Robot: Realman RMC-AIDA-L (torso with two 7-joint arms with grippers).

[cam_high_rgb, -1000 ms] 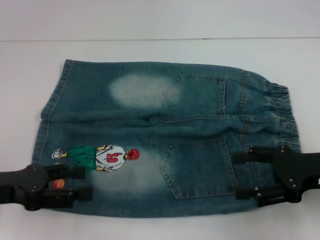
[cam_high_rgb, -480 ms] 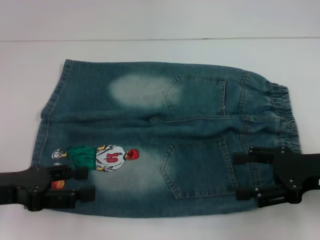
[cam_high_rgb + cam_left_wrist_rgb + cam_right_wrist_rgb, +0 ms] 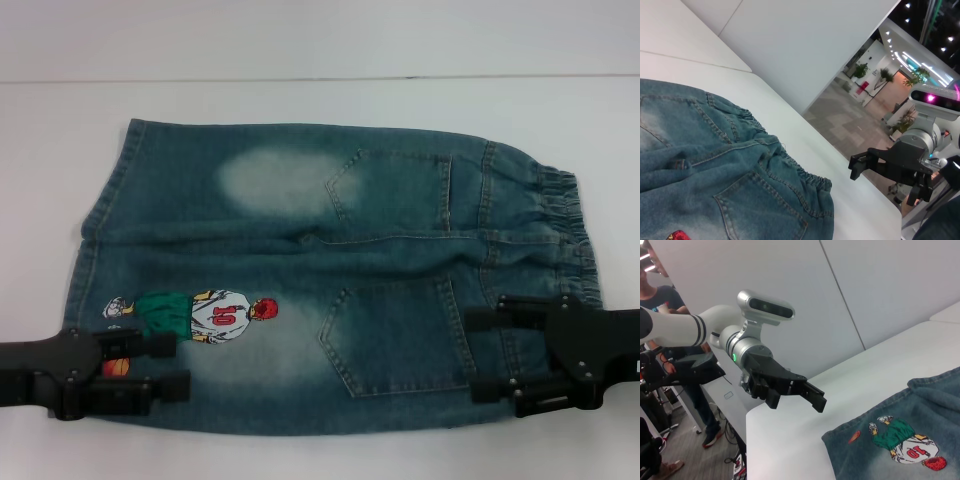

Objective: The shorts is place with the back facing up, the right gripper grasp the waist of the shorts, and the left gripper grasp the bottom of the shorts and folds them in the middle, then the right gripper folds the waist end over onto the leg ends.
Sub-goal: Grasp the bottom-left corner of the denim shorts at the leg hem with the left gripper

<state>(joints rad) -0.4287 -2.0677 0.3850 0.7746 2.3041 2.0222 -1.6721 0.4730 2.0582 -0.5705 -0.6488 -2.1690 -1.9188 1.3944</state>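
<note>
Setting: robot demonstration or test space inside a large commercial building, showroom-like. Evidence: a plain white table (image 3: 300, 50) is sitting before pale panelled walls (image 3: 880, 285) with thin seams. Beyond the table edge, the left wrist view is showing an open lobby with a polished floor (image 3: 850, 120), potted plants (image 3: 886, 75) and rows of ceiling spotlights (image 3: 905, 30). In the right wrist view, a person (image 3: 662, 305) in a dark T-shirt is standing beside the table, and cables (image 3: 732, 435) are hanging below its corner over a grey floor.
</note>
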